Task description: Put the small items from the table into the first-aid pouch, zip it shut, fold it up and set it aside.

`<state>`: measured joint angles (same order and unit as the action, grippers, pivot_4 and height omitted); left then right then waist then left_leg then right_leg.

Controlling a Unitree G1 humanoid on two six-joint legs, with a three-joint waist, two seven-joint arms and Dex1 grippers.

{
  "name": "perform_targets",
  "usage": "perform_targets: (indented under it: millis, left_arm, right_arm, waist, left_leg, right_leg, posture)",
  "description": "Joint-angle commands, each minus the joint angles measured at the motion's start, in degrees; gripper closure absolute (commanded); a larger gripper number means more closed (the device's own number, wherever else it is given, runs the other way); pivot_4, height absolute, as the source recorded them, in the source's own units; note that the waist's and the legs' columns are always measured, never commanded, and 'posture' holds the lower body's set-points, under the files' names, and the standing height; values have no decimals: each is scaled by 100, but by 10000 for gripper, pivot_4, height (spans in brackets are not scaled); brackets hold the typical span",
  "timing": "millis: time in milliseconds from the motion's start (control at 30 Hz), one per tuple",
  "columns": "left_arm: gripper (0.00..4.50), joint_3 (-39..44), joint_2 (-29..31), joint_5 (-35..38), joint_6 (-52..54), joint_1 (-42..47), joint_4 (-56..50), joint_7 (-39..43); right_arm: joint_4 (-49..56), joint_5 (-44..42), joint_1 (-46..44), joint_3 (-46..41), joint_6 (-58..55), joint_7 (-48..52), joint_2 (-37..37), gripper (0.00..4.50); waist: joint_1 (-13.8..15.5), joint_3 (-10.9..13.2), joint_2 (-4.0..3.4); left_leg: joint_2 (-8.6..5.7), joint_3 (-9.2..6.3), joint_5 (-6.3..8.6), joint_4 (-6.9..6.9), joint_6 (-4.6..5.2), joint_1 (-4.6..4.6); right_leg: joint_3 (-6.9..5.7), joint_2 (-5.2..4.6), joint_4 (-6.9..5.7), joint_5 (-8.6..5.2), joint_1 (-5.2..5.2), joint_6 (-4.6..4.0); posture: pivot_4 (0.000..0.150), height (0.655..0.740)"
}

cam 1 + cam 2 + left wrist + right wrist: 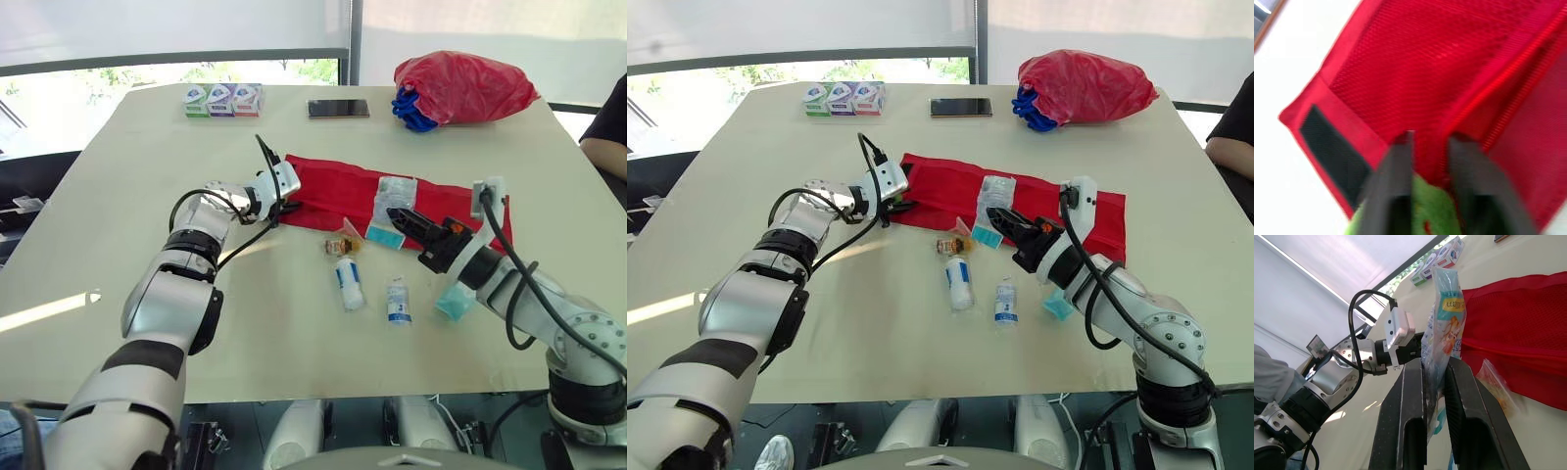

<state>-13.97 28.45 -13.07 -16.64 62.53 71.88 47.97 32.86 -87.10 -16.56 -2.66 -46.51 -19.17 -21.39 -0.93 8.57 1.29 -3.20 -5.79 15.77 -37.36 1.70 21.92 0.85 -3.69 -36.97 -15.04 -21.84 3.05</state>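
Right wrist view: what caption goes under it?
Jaws of the right gripper pinch a clear packet near the red pouch.

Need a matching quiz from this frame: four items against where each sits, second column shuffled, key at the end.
Items:
1. clear packet
2. phone
3. white roll
4. red plastic bag

Places:
A. far right corner of the table
B. lying on the table, on the near side of the red pouch
C. pinched in the right gripper
D. far edge, between the three small packs and the red plastic bag

Pairs: 1-C, 2-D, 3-B, 4-A
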Motion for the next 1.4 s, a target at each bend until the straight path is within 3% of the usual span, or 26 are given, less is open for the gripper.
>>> perform_targets:
  millis: [33,267,367,567,933,1033,1400]
  left_arm:
    - [43941,77,90,19,-176,168,17,474]
    - [43941,278,-39,380,230,230,-317,1995]
    - [43941,347,-59,615,598,27,-902,2624]
    - [43941,369,138,920,1536,-600,-2298,3119]
    - [43941,802,129,1470,2833,-995,-3248,2490]
    - [43941,812,245,1699,3212,-1283,-3782,2711]
    - [43941,913,298,2122,4043,-2006,-4965,2315]
  right_arm:
    - [146,-45,-63,38,134,4,13,44739]
    - [-301,-161,-64,357,70,51,272,44739]
    - [-783,-175,-327,563,19,114,583,44739]
    - [-1676,-78,-871,764,-158,315,1129,44739]
    - [-3165,832,-1087,947,-675,841,1722,44739]
    - [-3399,1037,-1205,787,-668,864,1868,44739]
    - [-4046,1440,-1385,-2,-473,874,2674,44739]
  waist:
    - [0,0,0]
    - [5,-1,3]
    - [-4,0,4]
    - [-104,1,3]
    - [-145,0,3]
    - [-151,0,1]
    - [-143,-2,1]
  left_leg:
    - [0,0,0,0,0,0]
    - [0,0,0,-1,0,1]
    - [-1,0,0,-5,1,1]
    - [5,0,-1,-5,-1,-2]
    - [3,-1,-13,-5,-21,1]
    - [4,2,-15,-4,-24,-1]
    - [5,13,-16,-2,-28,0]
  right_leg:
    - [0,0,0,0,0,0]
    - [-1,1,0,0,0,0]
    - [-1,1,-2,0,1,0]
    - [3,5,-6,0,-1,-1]
    - [6,3,-10,0,-15,-1]
    - [10,4,-13,0,-17,-1]
    - [25,0,-26,1,-31,-2]
  posture:
    - [1500,7400]
    - [1500,7400]
    - [1500,7400]
    - [1500,7400]
    - [1500,7400]
    - [1500,7400]
    - [1500,7400]
